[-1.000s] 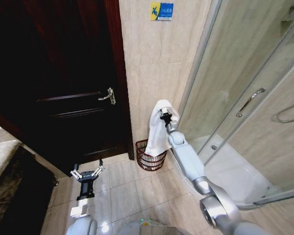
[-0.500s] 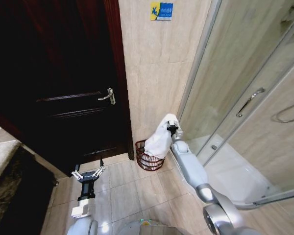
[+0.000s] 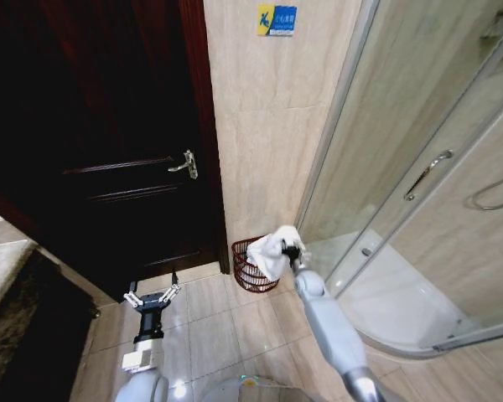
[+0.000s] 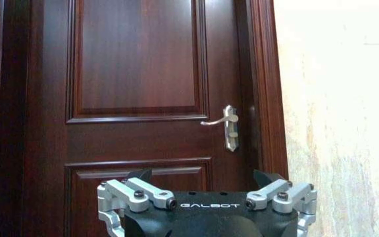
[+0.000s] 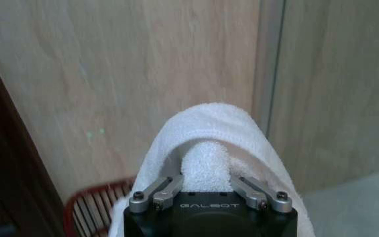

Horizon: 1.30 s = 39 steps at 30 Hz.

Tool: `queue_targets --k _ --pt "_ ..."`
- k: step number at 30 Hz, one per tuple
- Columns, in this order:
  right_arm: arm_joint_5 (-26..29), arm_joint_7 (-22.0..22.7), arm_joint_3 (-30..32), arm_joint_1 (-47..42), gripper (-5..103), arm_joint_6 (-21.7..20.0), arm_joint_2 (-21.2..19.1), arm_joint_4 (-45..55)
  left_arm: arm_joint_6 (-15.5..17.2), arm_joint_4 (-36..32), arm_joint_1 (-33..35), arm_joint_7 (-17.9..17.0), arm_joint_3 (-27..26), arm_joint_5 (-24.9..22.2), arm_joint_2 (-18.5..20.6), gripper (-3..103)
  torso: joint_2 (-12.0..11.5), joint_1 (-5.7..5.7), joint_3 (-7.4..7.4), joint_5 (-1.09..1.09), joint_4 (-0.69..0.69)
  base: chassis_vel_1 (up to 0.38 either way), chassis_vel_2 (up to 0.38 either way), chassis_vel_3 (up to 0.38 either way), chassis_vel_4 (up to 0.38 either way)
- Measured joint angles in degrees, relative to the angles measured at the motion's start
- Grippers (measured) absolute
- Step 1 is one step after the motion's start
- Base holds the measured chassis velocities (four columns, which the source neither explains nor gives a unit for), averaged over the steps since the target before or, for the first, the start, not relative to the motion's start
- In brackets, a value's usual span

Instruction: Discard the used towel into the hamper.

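White towel [image 3: 272, 249] pinched in right gripper [image 3: 292, 249] fingers above hamper [image 3: 250, 270]; left gripper [image 3: 151, 298] fingers spread.

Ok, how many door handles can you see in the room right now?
2. One silver lever handle on the dark wooden door, and one long bar handle on the glass shower door. Others may be hidden.

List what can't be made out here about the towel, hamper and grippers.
- Hamper inside and far rim: head view, hidden by the towel; right wrist view cuts it at the edge.
- Towel's lower end: whether it touches the hamper is unclear.
- Right gripper fingertips: buried in towel in the right wrist view.
- Left gripper, parked low by the door: open; left wrist view cuts off its base.
- Blue wall sign: too small to read.
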Motion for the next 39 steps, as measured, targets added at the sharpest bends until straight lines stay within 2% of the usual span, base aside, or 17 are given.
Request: queue_targets --k 7,13,16,20,29,36,39 --pt "-3.09 -1.77 2.62 0.71 14 -2.13 1.64 -1.11 0.14 0.9 -0.63 -0.03 -0.26 -1.78 0.0 100 0.0 0.0 0.01 0.0 0.0 0.0 0.0 0.0 0.0" --pt "-5.29 -2.48 2.43 5.22 14 3.13 2.24 -1.83 0.45 0.81 -0.81 -0.08 -0.91 -2.84 0.0 100 0.0 0.02 0.01 0.0 0.03 0.0 0.0 0.0 0.0" --pt "-9.07 -3.07 2.59 4.51 14 6.72 1.71 0.27 0.48 0.72 -0.69 -0.09 -0.99 -2.92 0.0 100 0.0 0.02 0.01 -0.01 0.02 0.0 0.0 0.0 0.0" --pt "-10.91 -2.79 2.54 1.66 14 8.69 0.8 2.28 0.48 0.54 -0.59 -0.11 -1.09 -3.29 -0.01 100 0.0 0.01 0.01 0.01 0.0 0.0 0.0 0.0 0.0" --pt "-11.45 -2.48 4.42 -2.87 14 10.7 -0.09 6.55 0.86 1.21 -1.44 -0.02 -0.96 -3.55 0.0 100 0.0 0.01 0.01 0.01 0.02 0.0 0.0 0.0 0.0" --pt "-10.46 -3.16 5.13 -4.93 14 11.47 -1.5 9.92 4.04 0.18 -0.89 -0.89 -1.1 -2.14 0.0 100 0.0 0.01 0.01 0.01 0.01 0.0 0.0 0.0 0.0" --pt "-10.37 -3.1 5.15 -5.61 14 11.51 -1.53 11.13 4.45 -0.26 -0.31 -0.86 -0.95 -1.99 0.0 100 0.0 0.01 0.0 0.01 0.01 0.0 0.0 0.0 0.0"
